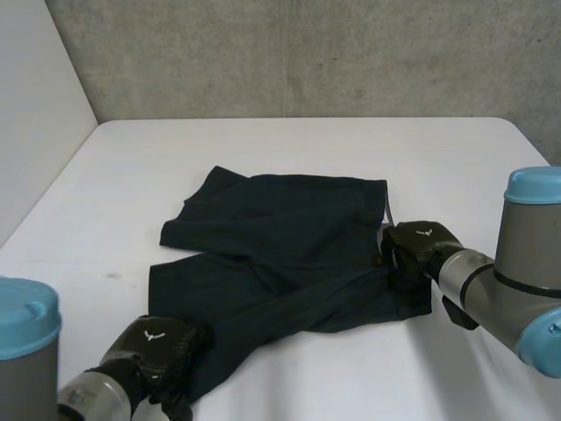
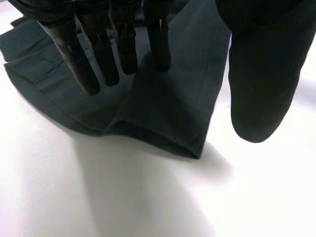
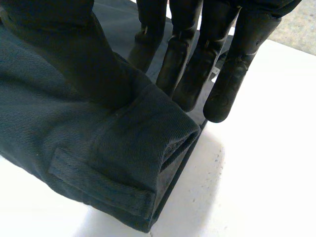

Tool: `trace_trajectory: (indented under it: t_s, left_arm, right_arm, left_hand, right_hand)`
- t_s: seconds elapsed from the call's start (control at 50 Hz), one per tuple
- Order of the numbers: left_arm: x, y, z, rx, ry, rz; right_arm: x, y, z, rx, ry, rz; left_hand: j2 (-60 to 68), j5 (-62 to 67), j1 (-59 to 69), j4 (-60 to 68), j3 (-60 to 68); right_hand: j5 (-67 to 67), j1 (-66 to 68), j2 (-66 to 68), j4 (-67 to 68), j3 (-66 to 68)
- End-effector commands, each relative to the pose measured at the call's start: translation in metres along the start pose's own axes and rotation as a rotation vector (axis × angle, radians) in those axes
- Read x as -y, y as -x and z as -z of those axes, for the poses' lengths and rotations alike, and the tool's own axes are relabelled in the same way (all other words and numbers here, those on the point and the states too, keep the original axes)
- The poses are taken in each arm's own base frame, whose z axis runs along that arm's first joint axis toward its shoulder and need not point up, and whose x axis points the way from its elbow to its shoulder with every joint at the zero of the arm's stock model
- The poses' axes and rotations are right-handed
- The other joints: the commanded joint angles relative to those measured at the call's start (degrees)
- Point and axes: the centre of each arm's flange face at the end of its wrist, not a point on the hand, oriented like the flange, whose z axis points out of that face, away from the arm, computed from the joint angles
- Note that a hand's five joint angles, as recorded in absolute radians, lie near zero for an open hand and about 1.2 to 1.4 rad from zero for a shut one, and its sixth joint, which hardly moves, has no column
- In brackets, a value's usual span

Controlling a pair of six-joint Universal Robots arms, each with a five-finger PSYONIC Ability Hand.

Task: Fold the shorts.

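Dark shorts (image 1: 289, 254) lie spread across the middle of the white table (image 1: 289, 149), a hand at each end.
Lower left of the frame, the left hand (image 1: 158, 344) hangs over a leg hem, fingers (image 2: 126, 49) straight, thumb (image 2: 261, 89) wide apart, gripping nothing. Right of centre, the right hand (image 1: 419, 247) seems to pinch the bunched waistband under its thumb.

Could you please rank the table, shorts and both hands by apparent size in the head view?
1. table
2. shorts
3. left hand and right hand look alike; the left sits nearer the camera, so I leave them tied.
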Motion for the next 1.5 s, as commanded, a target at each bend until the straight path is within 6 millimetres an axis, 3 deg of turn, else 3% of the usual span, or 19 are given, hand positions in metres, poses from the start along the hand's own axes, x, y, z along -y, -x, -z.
trace_trajectory:
  t_s: [0.02, 0.08, 0.18, 0.3, 0.5, 0.62, 0.74, 0.84, 0.94, 1.04, 1.14, 1.24, 1.38, 1.5]
  left_arm:
    - [0.002, 0.004, -0.036, 0.109, -0.052, -0.018]
    - [-0.001, 0.005, -0.05, 0.143, -0.042, -0.023]
    - [-0.008, -0.009, -0.05, 0.109, -0.029, -0.059]
    - [0.013, -0.014, -0.035, 0.096, -0.155, -0.056]
    - [0.037, 0.006, -0.031, 0.18, -0.232, -0.179]
    - [0.061, 0.02, -0.004, 0.254, -0.324, -0.271]
    - [0.067, 0.033, 0.026, 0.287, -0.326, -0.246]
    - [0.057, 0.033, 0.045, 0.236, -0.266, -0.237]
    - [0.031, 0.028, 0.056, 0.125, -0.089, -0.203]
    - [0.026, 0.022, 0.061, 0.05, -0.029, -0.188]
    - [0.05, 0.034, 0.044, 0.108, -0.159, -0.178]
    - [0.075, 0.042, 0.005, 0.148, -0.28, -0.185]
    - [0.113, 0.052, -0.069, 0.18, -0.392, -0.189]
    - [0.143, 0.059, -0.136, 0.293, -0.429, -0.177]
  right_arm:
    - [-0.003, 0.002, 0.002, 0.006, 0.01, 0.001]
    - [-0.003, 0.002, 0.002, 0.007, 0.01, 0.001]
    - [-0.003, 0.002, 0.002, 0.007, 0.008, 0.008]
    - [-0.004, 0.003, 0.003, 0.009, 0.011, 0.013]
    - [0.0, 0.003, 0.005, 0.016, 0.012, 0.058]
    - [0.0, 0.008, 0.033, 0.046, 0.083, 0.334]
    - [0.0, 0.012, 0.069, 0.074, 0.147, 0.57]
    - [0.003, 0.017, 0.097, 0.088, 0.152, 0.647]
    - [-0.006, 0.023, 0.129, 0.183, 0.263, 0.711]
    - [-0.007, 0.018, 0.132, 0.193, 0.305, 0.732]
    - [0.009, 0.012, 0.121, 0.139, 0.225, 0.73]
    - [0.021, 0.003, 0.079, 0.087, 0.159, 0.656]
    - [0.04, -0.008, 0.041, 0.023, 0.092, 0.616]
    - [0.059, -0.023, -0.016, -0.109, -0.036, 0.648]
  left_hand:
    - [11.77, 12.7, 11.22, 12.28, 11.35]
    - [13.84, 14.77, 13.29, 14.35, 13.42]
    - [21.56, 22.49, 21.0, 22.06, 21.13]
    - [55.51, 56.44, 54.96, 56.02, 55.09]
    - [55.54, 56.47, 54.98, 56.04, 55.12]
    - [55.54, 56.47, 54.98, 56.04, 55.12]
    - [55.54, 56.47, 54.98, 56.04, 55.12]
    - [55.54, 56.47, 54.98, 56.04, 55.12]
    - [55.54, 56.47, 54.98, 56.04, 55.12]
    - [55.54, 56.47, 54.98, 56.04, 55.12]
    - [55.54, 56.47, 54.98, 56.04, 55.12]
    - [55.54, 56.47, 54.98, 56.04, 55.12]
    - [55.54, 56.47, 54.98, 56.04, 55.12]
    - [55.54, 56.47, 54.98, 56.04, 55.12]
  right_hand:
    - [14.72, 23.21, 12.58, 11.6, 11.72]
    - [14.72, 23.21, 12.58, 11.6, 11.72]
    - [14.72, 23.21, 12.58, 11.6, 11.72]
    - [14.72, 23.21, 12.58, 11.6, 11.72]
    - [14.72, 23.21, 12.58, 11.6, 11.72]
    - [14.72, 23.21, 12.58, 11.6, 11.72]
    - [14.72, 23.21, 12.58, 11.6, 11.72]
    - [14.72, 23.21, 12.58, 11.6, 11.72]
    - [14.72, 23.21, 12.58, 11.6, 11.72]
    - [14.72, 23.21, 12.58, 11.6, 11.72]
    - [14.72, 23.21, 12.58, 11.6, 11.72]
    - [14.72, 23.21, 12.58, 11.6, 11.72]
    - [14.72, 23.21, 12.58, 11.6, 11.72]
    - [14.72, 23.21, 12.58, 11.6, 11.72]
